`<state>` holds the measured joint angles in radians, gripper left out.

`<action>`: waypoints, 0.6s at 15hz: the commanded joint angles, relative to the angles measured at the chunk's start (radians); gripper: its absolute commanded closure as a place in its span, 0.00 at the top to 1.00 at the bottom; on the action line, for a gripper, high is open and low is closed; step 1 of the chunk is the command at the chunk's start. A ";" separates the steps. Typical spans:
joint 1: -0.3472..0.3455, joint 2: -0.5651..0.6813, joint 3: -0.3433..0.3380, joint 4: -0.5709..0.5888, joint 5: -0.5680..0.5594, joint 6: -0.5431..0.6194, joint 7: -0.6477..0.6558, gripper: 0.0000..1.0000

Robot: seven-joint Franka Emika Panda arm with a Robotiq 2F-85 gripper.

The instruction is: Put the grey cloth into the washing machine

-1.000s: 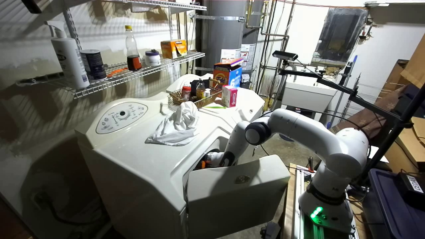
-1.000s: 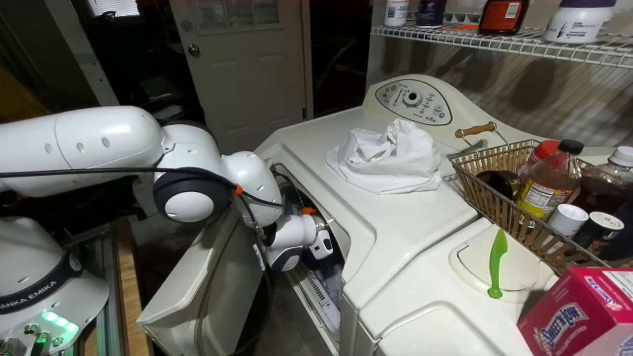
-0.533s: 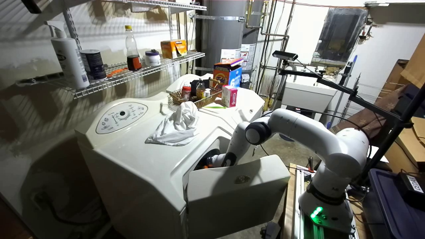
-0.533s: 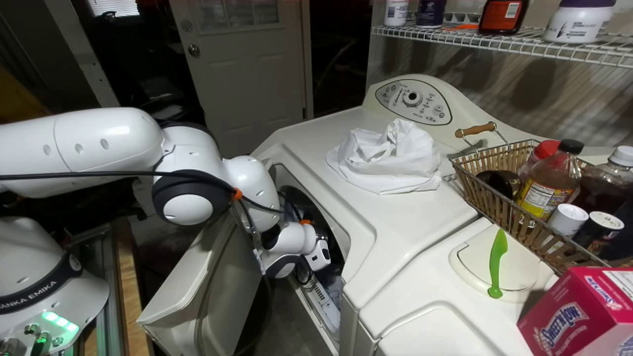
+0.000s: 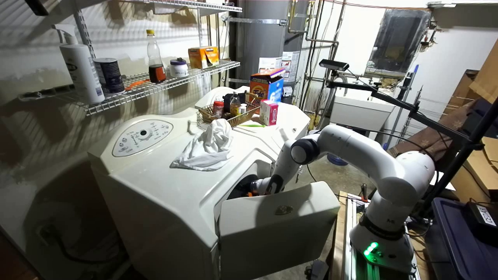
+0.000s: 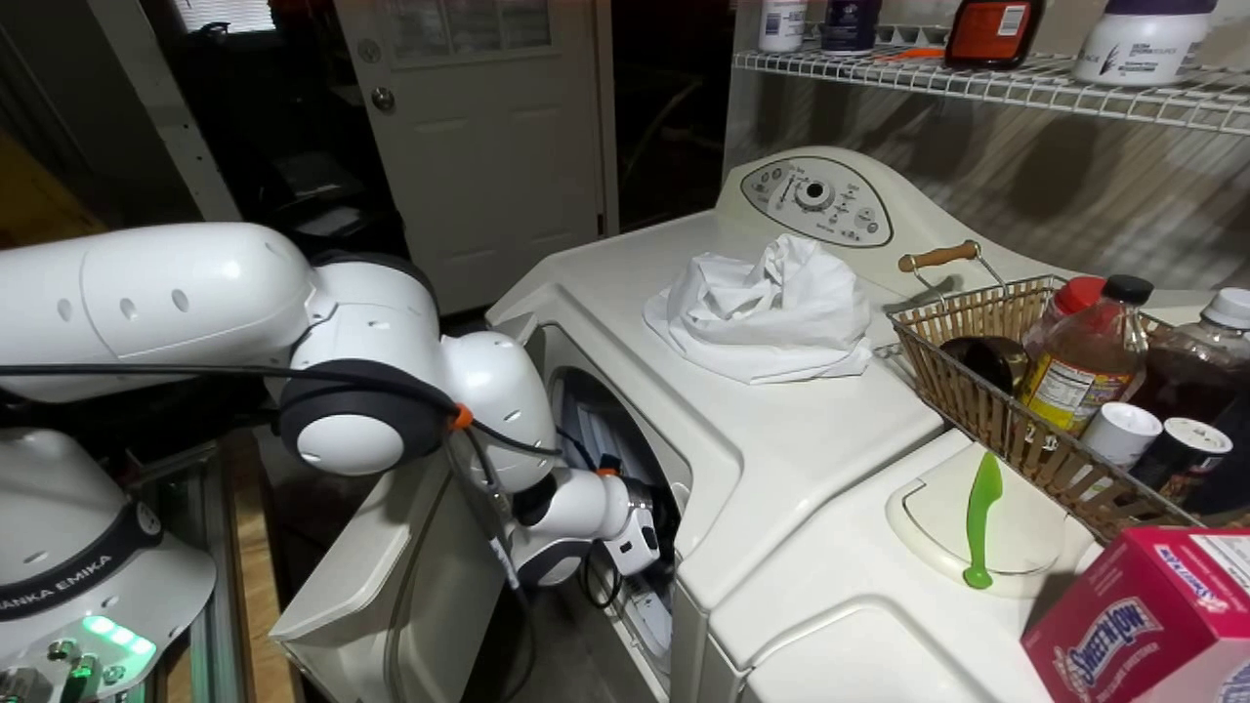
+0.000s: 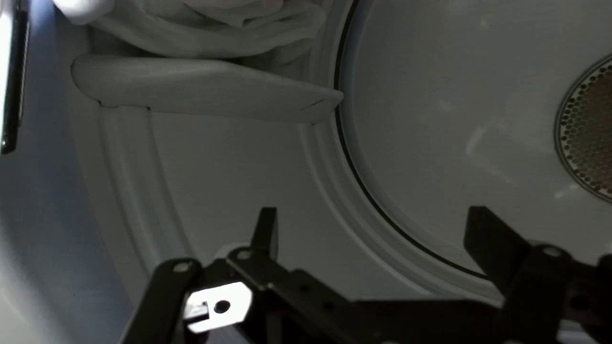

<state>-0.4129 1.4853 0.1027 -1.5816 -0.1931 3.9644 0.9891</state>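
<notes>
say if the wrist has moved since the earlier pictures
Yes: in an exterior view, the wrist has shifted right in the picture, nearer the badge on the door.

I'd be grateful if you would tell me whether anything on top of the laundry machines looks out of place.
In an exterior view, the pink Sweet'N Low box and the loose green utensil look odd: they would seem to belong in a kitchen, not atop a laundry machine. I see no spill there.
</notes>
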 commanded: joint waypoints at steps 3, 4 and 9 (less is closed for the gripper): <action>-0.104 -0.129 0.033 -0.161 -0.203 -0.051 -0.012 1.00; -0.127 -0.152 0.040 -0.186 -0.268 -0.064 -0.004 1.00; -0.244 -0.283 0.082 -0.307 -0.490 -0.188 -0.005 1.00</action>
<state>-0.5710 1.3141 0.1422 -1.7678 -0.5474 3.8682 0.9749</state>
